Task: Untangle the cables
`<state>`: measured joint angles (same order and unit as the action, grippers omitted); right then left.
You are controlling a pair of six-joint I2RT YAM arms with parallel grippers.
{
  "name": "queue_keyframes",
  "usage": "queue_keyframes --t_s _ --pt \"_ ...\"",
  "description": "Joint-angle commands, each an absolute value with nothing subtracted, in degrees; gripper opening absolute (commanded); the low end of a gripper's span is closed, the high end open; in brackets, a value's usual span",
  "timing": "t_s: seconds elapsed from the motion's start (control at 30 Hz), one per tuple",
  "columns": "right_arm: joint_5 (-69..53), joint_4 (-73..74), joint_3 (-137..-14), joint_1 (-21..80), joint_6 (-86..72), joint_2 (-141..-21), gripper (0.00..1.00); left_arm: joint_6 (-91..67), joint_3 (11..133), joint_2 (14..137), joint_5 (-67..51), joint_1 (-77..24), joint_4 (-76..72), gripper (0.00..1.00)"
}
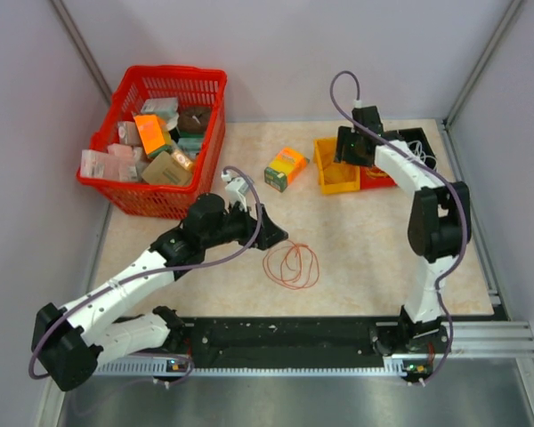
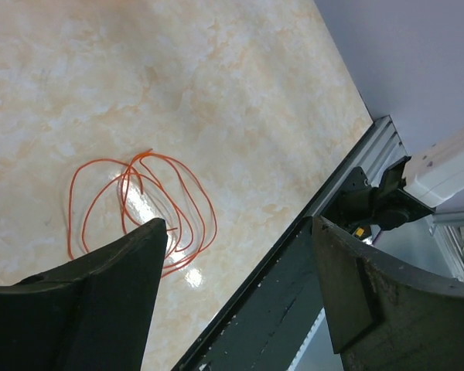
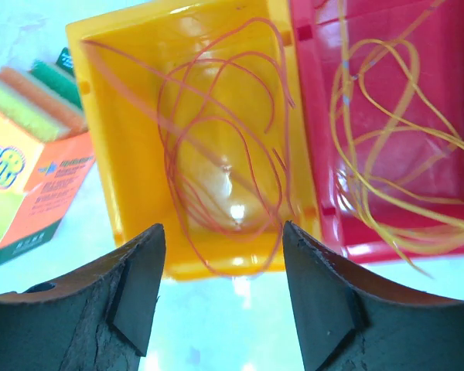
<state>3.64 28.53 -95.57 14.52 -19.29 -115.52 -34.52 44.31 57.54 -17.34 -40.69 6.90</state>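
At the far left, a red basket (image 1: 129, 191) full of small packages stands on the table (image 1: 365, 249). The left arm reaches from the near left corner toward the middle. The left gripper (image 1: 271, 236) is spread wide and holds nothing; the left wrist view shows a broad gap between its two dark fingers (image 2: 131, 263). Just beside it, toward the near edge, a loose orange cable (image 1: 292, 265) lies on the bare table in several overlapping loops. In the wrist view these loops (image 2: 139, 197) lie flat next to the tip of the left finger; I cannot tell whether the finger touches them.

Farther back, near the middle, there is a sponge box (image 1: 286, 167), tilted and standing apart from the basket. To its right is a yellow bin (image 1: 336, 173), with a red bin (image 1: 380, 178) touching its right side and a black bin (image 1: 424, 142) beyond that. Something thin and white seems to lie in the black bin.

The right arm rises from the near right and bends over these bins. The right gripper (image 1: 347, 153) hangs above the yellow bin, released and empty, its fingers (image 3: 135, 278) well apart. Below it, an orange-red cable (image 3: 216, 154) curls inside the yellow bin (image 3: 116, 139), and a yellow cable (image 3: 394, 154) lies looped in the red bin (image 3: 317, 116), with one end trailing over the near rim.
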Motion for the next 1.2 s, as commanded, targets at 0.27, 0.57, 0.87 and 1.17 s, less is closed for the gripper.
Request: queue_keyframes --t_s 0.27,0.57,0.87,1.17 --pt "-2.3 31.0 -73.7 20.4 -18.6 -88.2 0.64 -31.6 42.4 61.4 -16.4 -40.7 7.7 0.66" --pt "-23.2 12.8 -49.6 32.2 -32.4 -76.0 0.53 -33.7 37.9 63.4 -18.1 -40.8 5.1 0.49" --pt "-24.6 4.3 -42.5 37.7 -39.1 -81.0 0.40 -37.0 33.8 64.5 -20.3 -40.9 1.0 0.55" --pt "-18.5 8.1 -43.2 42.0 -37.8 -86.4 0.38 -38.2 32.3 63.2 -20.2 -40.8 0.4 0.54"
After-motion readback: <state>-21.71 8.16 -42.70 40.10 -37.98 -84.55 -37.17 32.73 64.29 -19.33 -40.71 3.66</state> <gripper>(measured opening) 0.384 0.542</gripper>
